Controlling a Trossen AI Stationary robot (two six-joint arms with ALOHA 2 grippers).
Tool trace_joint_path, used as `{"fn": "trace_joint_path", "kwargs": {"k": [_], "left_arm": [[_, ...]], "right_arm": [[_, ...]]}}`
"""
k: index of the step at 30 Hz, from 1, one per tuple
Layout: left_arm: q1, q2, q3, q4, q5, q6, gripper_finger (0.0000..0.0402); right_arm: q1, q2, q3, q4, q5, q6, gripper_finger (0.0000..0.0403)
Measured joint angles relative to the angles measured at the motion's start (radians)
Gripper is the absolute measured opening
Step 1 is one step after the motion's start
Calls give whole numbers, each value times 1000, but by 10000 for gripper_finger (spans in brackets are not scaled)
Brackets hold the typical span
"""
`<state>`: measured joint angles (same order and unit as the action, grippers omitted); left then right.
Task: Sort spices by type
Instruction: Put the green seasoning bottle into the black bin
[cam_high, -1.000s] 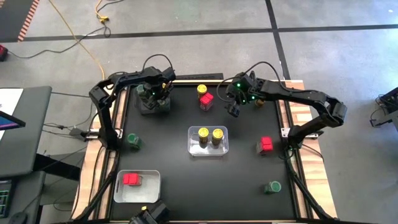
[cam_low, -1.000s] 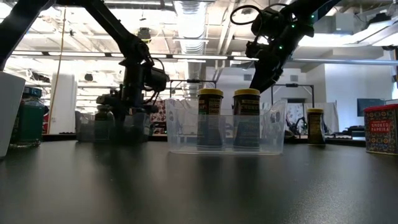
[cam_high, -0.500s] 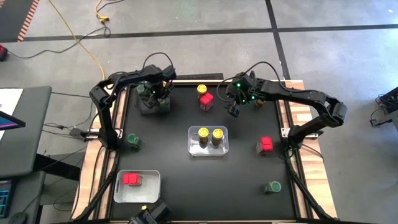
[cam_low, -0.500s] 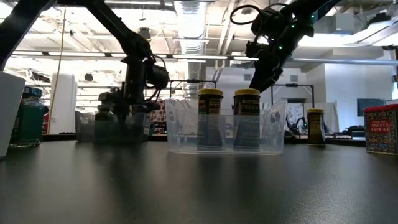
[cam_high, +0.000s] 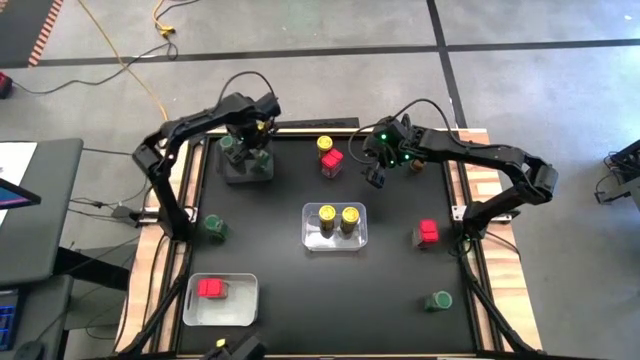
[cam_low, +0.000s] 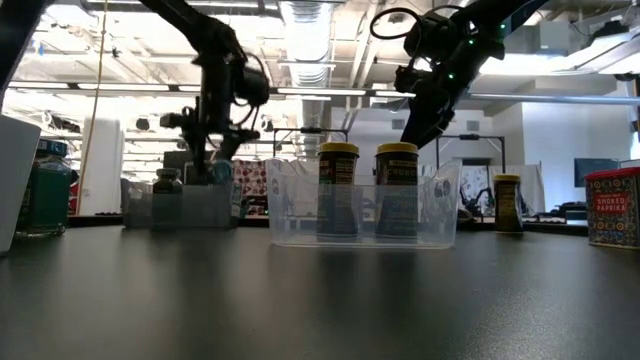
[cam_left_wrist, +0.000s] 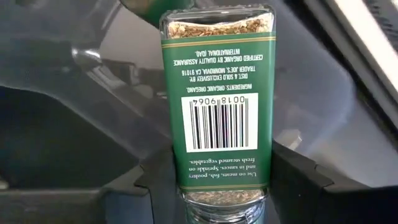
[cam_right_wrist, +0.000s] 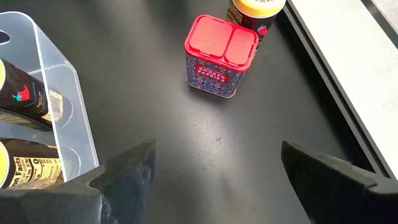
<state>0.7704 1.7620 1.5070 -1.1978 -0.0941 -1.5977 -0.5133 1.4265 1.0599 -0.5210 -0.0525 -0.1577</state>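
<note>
The left gripper (cam_high: 262, 150) hangs over the grey bin (cam_high: 247, 172) at the table's far left corner, its fingers closed on a green-labelled spice jar (cam_left_wrist: 217, 106) held clear above the bin. 1 green-lidded jar (cam_high: 229, 146) stands in that bin, at its left end; in the low view the same jar (cam_low: 166, 190) shows behind the bin's wall.

The right gripper (cam_high: 376, 177) hovers above the table (cam_high: 280, 270) near the far edge, right of centre, fingers spread wide and holding nothing. Just beside it toward the left stand a red-topped tin (cam_high: 332, 162) and, touching or nearly touching it on the far side, a yellow-lidded jar (cam_high: 325, 145); the right wrist view looks down on this tin (cam_right_wrist: 220, 55).

A clear bin (cam_high: 336, 241) at the table's centre holds 2 yellow-lidded jars (cam_high: 338, 217) side by side, upright. A second clear bin (cam_high: 220, 312) near the front left corner holds 1 red tin (cam_high: 210, 289).

Loose on the table: a green-lidded jar (cam_high: 215, 226) by the left edge, another red tin (cam_high: 427, 233) near the right edge, and another green-lidded jar (cam_high: 438, 300) toward the front right corner.
</note>
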Motion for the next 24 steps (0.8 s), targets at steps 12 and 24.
{"fn": "trace_joint_path", "kwargs": {"k": [12,24], "left_arm": [[13,-268,43,6,236,413,197],[2,-317,43,-194,615,750,196]], "right_arm": [[1,0,0,4,0,0,370],[14,0,-1,91,-5,-61,370]]}}
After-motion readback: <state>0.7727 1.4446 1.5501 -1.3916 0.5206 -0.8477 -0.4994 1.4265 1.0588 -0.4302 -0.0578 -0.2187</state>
